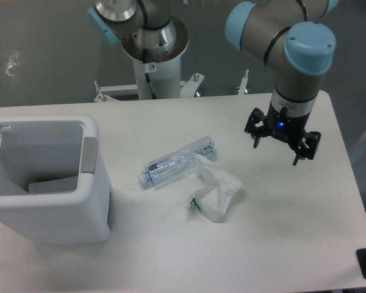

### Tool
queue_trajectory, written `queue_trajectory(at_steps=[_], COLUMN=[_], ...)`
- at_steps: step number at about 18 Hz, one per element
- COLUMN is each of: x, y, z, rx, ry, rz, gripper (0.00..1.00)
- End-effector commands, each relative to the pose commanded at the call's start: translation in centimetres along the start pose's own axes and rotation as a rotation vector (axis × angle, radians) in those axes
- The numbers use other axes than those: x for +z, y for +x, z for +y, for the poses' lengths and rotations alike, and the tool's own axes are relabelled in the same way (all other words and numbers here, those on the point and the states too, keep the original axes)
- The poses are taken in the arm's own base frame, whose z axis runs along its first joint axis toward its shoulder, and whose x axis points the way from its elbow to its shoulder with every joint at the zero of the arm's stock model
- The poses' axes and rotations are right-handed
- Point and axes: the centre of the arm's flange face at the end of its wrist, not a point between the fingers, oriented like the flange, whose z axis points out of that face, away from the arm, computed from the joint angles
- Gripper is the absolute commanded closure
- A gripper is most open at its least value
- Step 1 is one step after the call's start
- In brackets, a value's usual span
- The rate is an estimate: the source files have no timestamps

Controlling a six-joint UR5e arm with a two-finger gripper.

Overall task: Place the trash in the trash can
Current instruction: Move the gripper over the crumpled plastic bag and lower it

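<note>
Gripper (276,148) hanging above the right part of the table (280,244), fingers spread wide, holding nothing, well apart from both pieces of trash. Crushed clear bottle (178,162) lying on its side near the middle of the table, cap end toward the left, far end touching or slightly overlapping the crumpled white wrapper (216,194), which sits just nearer and to the right. Trash can (91,201) standing open at the left edge, well apart from both pieces. Probably very light, both of them. Bottle likely springy and slick, prone to squirting out of a pinch on the rounded body; best taken across the flattened middle, or at the stiffer neck. Wrapper soft and yielding, likely to collapse under the fingers; best pinched at the bunched, raised ridge near its centre rather than at a thin loose edge. Neither piece fragile.
</note>
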Motion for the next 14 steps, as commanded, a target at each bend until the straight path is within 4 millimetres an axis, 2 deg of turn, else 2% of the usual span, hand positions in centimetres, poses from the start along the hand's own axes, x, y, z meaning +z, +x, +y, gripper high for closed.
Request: queue_trajectory(at_steps=[3, 5, 8, 11, 14], x=[0.0, 0.4, 1.3, 3.4, 6.7], y=[0.1, 0.6, 1.3, 2.9, 4.6], z=[-0.2, -1.0, -0.9, -0.3, 0.0], rx=[-0.012, 0.003, -0.012, -0.065, -0.134], ry=[0.002, 0.003, 0.0, 0.014, 0.0], rz=[-0.001, 0.004, 0.019, 0.014, 0.042], gripper=[0.0, 0.0, 0.0, 0.0, 0.0])
